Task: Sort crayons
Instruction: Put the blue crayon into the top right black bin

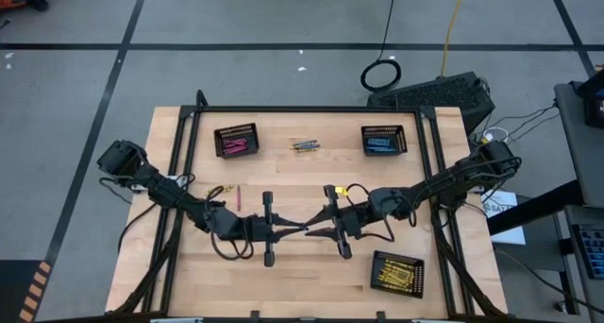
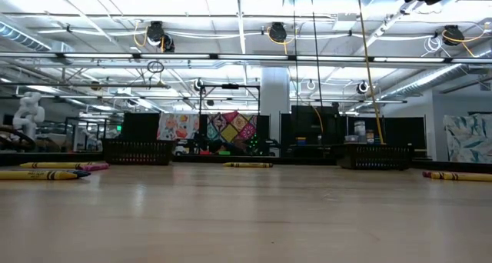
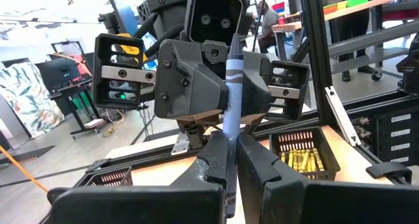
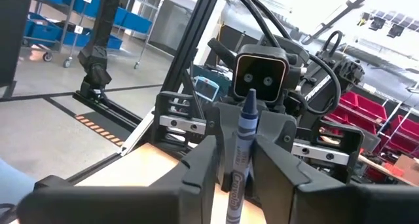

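We see the left gripper point(image 1: 300, 230) clamped on a blue crayon point(image 3: 233, 112) mid-table point(image 1: 283, 276) (wood, taped concrete floor point(image 1: 75, 87) around); right gripper point(image 1: 311, 231) fingers loosely beside it, grip unclear.

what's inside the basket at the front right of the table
Yellow crayons lie piled in the front-right basket, also visible in the left wrist view. No other colour shows; whatever lies beneath the top layer is covered.

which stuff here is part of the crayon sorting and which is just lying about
Part of the job:
- blue crayon between the left gripper and right gripper, mid-table
- loose crayons at the far edge, pink crayon
- pink basket, blue basket, yellow basket

Lying about:
- cable coil on the floor
- black case beyond the table
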